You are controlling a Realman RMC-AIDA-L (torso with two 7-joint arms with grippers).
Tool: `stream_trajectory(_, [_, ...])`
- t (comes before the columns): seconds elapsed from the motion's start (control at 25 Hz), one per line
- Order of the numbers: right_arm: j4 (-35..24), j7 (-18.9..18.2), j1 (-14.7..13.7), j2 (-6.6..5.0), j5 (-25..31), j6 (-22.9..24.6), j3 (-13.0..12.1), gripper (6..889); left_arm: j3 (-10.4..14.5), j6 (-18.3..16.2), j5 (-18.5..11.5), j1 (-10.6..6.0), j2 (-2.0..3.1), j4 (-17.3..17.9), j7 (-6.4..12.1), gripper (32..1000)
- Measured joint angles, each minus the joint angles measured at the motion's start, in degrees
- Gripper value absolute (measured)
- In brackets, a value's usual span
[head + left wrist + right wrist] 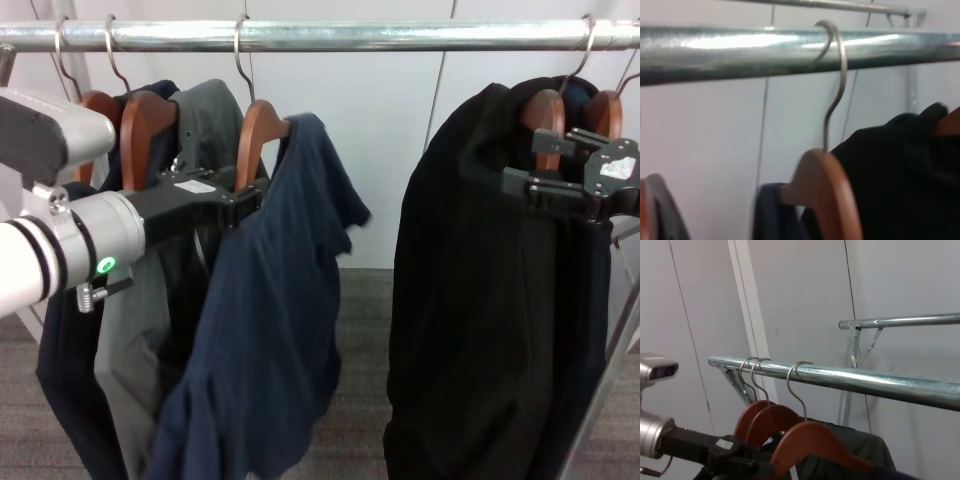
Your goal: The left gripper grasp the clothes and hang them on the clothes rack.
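nearest, the left gripper (pixel 235 200) reaches in on its silver arm (pixel 70 245), its jaws opening around the wooden hanger (pixel 262 128) that carries the clothes (pixel 270 340), a navy shirt draped low from the hanger. the hanger's metal hook (pixel 836 85) already sits over the clothes rack (pixel 400 36), so the hanging step looks all but done. the next move likely calls for drawing the arm back without tugging the shirt or nudging the hook off the pipe. just beside the shirt hang a grey jacket (pixel 205 115) and further hangers (pixel 140 125). farther right, the right gripper (pixel 560 180) rests against a long black coat (pixel 480 300); whether its fingers are apart cannot be told. below lies grey carpet (pixel 365 330); behind stands a pale panelled wall (pixel 400 150) and a second rail (pixel 900 321).
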Motion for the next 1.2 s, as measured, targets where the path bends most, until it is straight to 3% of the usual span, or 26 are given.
stream_trajectory(0.16, [0.0, 0.0, -0.1, -0.01, 0.0, -0.26, 0.0, 849, -4.19, 7.31, -1.68, 2.87, 0.18, 3.75, 1.44, 480])
stream_trajectory(0.24, [0.0, 0.0, -0.11, 0.0, 0.0, -0.3, 0.0, 849, -7.8, 14.53, -5.28, 5.86, 0.15, 6.66, 5.27, 514])
stream_trajectory(0.36, [0.0, 0.0, -0.34, 0.0, 0.0, -0.35, 0.0, 848, -12.0, 25.09, -11.74, 8.81, 0.2, 7.82, 12.13, 565])
stream_trajectory(0.4, [0.0, 0.0, -0.48, 0.0, 0.0, -0.4, 0.0, 848, -13.26, 28.36, -13.05, 9.29, 0.24, 7.82, 13.54, 582])
stream_trajectory(0.48, [0.0, 0.0, -0.7, 0.0, 0.0, -0.51, 0.0, 848, -15.86, 34.66, -13.84, 10.08, 0.28, 7.62, 14.88, 616])
stream_trajectory(0.56, [0.0, 0.0, -0.74, 0.0, 0.0, -0.62, 0.0, 849, -17.43, 38.32, -13.69, 10.6, 0.31, 7.32, 15.36, 650])
stream_trajectory(0.72, [0.0, 0.0, -0.83, 0.0, 0.0, -0.72, 0.0, 849, -18.31, 41.49, -13.41, 11.13, 0.37, 5.62, 17.08, 645])
stream_trajectory(0.92, [-0.01, 0.03, -0.83, 0.0, 0.0, -0.76, 0.0, 848, -18.07, 41.91, -11.42, 11.23, 0.34, 4.38, 17.26, 644])
stream_trajectory(1.2, [-0.01, 0.06, -0.82, 0.0, 0.0, -0.73, 0.0, 848, -18.23, 42.18, -11.6, 11.58, 0.29, 3.94, 17.27, 644])
